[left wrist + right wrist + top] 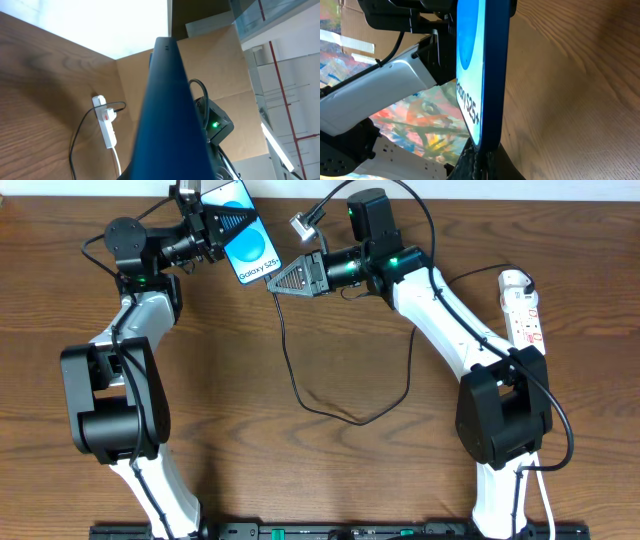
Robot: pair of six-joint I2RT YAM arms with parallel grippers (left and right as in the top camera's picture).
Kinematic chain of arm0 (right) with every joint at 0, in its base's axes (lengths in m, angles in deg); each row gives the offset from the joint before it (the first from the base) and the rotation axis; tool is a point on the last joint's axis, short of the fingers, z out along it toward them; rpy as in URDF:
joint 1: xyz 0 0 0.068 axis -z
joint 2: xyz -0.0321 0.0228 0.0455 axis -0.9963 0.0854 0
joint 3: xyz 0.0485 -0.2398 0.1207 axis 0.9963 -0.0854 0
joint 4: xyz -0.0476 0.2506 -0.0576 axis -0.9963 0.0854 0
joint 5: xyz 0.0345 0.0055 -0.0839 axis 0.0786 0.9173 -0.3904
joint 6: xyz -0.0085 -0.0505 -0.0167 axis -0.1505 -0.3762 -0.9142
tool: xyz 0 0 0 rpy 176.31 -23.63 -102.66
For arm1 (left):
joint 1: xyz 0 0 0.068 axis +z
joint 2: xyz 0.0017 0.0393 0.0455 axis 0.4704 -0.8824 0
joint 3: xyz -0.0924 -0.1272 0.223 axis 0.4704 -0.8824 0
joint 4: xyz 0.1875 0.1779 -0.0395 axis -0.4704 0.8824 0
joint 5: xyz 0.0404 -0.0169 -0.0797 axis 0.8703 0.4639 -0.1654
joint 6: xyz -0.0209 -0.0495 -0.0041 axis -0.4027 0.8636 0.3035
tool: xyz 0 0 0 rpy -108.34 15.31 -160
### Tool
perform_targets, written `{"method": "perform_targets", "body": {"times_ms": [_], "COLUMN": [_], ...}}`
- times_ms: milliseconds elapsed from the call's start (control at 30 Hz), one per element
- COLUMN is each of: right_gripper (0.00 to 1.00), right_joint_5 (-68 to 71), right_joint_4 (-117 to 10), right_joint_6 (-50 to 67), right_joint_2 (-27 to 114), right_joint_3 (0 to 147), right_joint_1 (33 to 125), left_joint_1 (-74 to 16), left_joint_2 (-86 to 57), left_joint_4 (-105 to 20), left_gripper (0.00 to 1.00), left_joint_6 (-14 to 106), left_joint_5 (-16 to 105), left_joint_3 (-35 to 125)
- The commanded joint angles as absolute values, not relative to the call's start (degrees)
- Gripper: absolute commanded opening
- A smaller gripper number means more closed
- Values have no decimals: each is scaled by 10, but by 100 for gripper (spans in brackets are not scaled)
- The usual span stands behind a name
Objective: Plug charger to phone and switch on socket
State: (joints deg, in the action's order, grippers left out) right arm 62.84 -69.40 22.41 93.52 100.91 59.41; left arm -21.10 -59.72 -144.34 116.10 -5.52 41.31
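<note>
Left tool [238,225] grips phone [252,248] up top; right tool [279,282] pinches charger [286,350], tip hidden; socket [524,305] far right.

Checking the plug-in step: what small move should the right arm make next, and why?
Probably ease the right claw slightly toward the phone. The left claw holds it raised, its bottom edge sits at the right claw's tip, and whether the charger cable is plugged in cannot be seen.
</note>
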Motion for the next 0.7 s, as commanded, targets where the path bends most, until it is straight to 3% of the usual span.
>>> {"method": "perform_targets", "body": {"times_ms": [0,667], "right_gripper": [1,1], "right_joint_5": [667,686], "right_joint_4": [-695,-660], "right_joint_6": [212,163], "right_joint_2": [921,921], "right_joint_3": [1016,1016], "right_joint_1": [595,595], "left_joint_1": [-212,-215], "left_joint_2": [-590,-590], "left_joint_4": [-1452,-1452], "left_gripper": [8,7], "left_joint_6": [1151,1144], "left_joint_5": [-42,-42], "left_joint_3": [418,418]}}
